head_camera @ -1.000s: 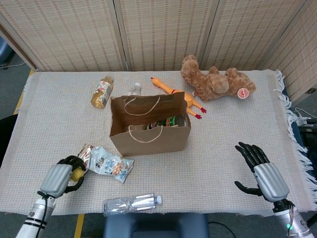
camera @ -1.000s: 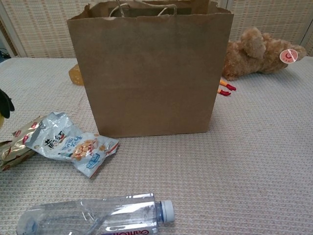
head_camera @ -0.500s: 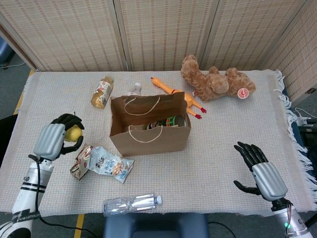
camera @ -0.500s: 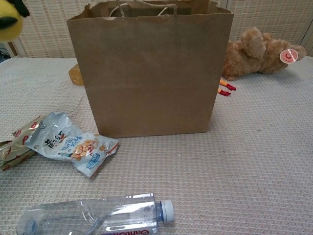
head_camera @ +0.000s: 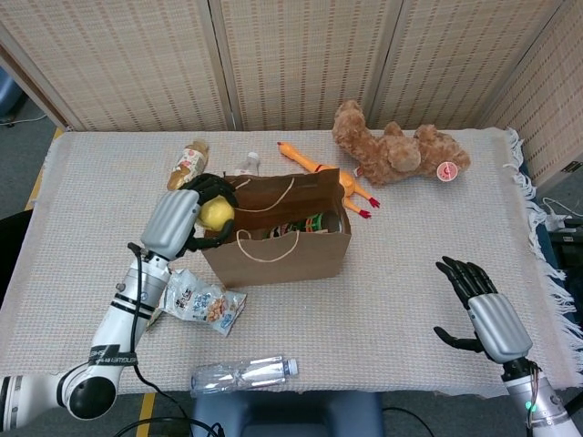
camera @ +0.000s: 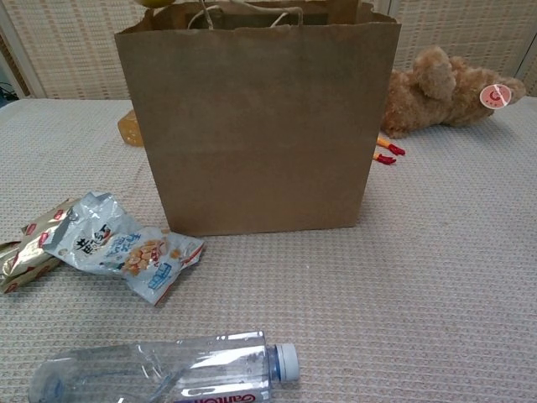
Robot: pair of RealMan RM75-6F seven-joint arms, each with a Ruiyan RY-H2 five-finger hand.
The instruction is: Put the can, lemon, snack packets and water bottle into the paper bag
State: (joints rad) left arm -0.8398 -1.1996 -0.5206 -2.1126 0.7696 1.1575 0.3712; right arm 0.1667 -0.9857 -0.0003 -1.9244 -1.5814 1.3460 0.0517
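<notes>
My left hand holds the yellow lemon over the left edge of the open brown paper bag, which stands upright mid-table. A can lies inside the bag. Two snack packets lie on the cloth left of the bag, seen closer in the chest view as snack packets. The clear water bottle lies on its side at the front edge; the chest view shows the water bottle at the bottom. My right hand hovers at the right, fingers spread, holding nothing.
A brown teddy bear, a rubber chicken toy, an amber drink bottle and a small bottle lie behind the bag. The table cloth ends in a fringe at the right.
My left hand has lifted the lemon from beside the snack packets and carried it up and right to the bag's left rim. The right hand has barely moved.
</notes>
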